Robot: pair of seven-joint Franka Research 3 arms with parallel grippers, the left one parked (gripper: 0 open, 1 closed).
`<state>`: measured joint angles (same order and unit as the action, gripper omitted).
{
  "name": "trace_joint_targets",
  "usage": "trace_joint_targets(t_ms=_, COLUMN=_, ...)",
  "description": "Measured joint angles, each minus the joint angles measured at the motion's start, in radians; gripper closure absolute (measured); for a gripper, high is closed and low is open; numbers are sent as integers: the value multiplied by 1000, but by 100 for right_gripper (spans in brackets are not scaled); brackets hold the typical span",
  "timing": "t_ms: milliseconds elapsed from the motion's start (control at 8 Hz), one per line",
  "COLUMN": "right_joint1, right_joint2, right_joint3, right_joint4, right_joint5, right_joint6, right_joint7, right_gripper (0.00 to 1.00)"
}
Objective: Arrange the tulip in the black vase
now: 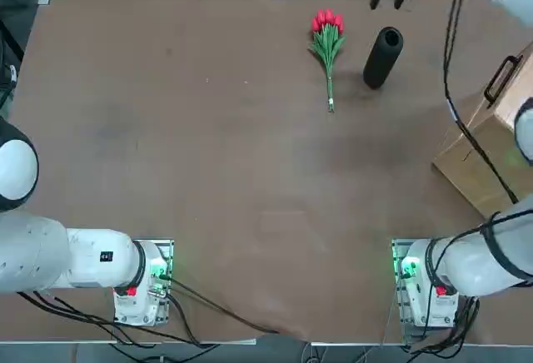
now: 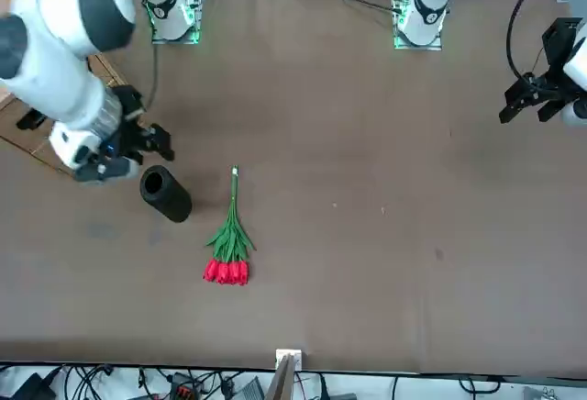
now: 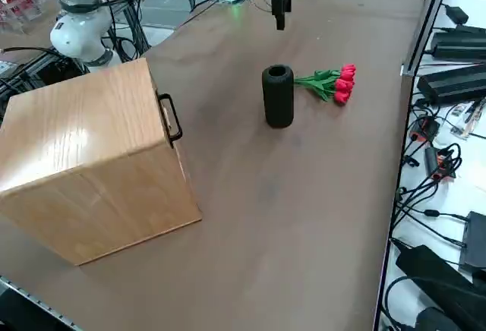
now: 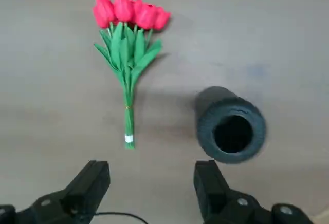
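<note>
A: Where is the tulip (image 1: 328,45) placed?

B: It is laid flat on the brown table (image 1: 208,155), in the far half, right of centre as seen from overhead. The red blooms are pointed to the far edge, the thin stems toward the robot. A small pale band is seen near the stem end in the wrist view.

A: And the black vase (image 1: 383,57)?

B: It is stood upright just right of the tulip, apart from it, not touching. Its round mouth is open and nothing is seen inside it in the wrist view. In the front view the bunch (image 2: 230,238) is seen lying beside the vase (image 2: 165,194), the blooms toward that camera.

A: Right gripper?

B: The right gripper (image 4: 152,183) is held above the table, pointed down, near the vase and the tulip's stem end. Its two fingers (image 4: 92,182) are spread wide and nothing is gripped between them; bare table is seen in the gap. In the front view it (image 2: 147,143) is seen just beyond the vase, above it, touching nothing.

A: Tulip in the vase yet?

B: No. The tulip (image 3: 332,82) is still laid on the table past the vase (image 3: 278,96) in the side view.

A: Anything else noted?

B: A wooden box (image 3: 91,160) with a black handle is set on the table at the right side, well apart from the vase.
</note>
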<state>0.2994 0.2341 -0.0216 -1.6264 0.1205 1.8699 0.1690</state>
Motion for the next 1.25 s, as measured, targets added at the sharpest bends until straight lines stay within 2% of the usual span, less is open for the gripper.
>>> trace_joint_targets(t_ms=500, right_joint1=80, right_joint2=128, right_joint3=0, right_joint4=2, right_joint5=0, right_joint6=83, right_joint7=33, right_gripper=0)
trace_joint_targets(t_ms=1250, right_joint1=135, right_joint2=234, right_joint3=0, right_joint4=2, right_joint5=0, right_joint6=156, right_joint7=91, right_gripper=0)
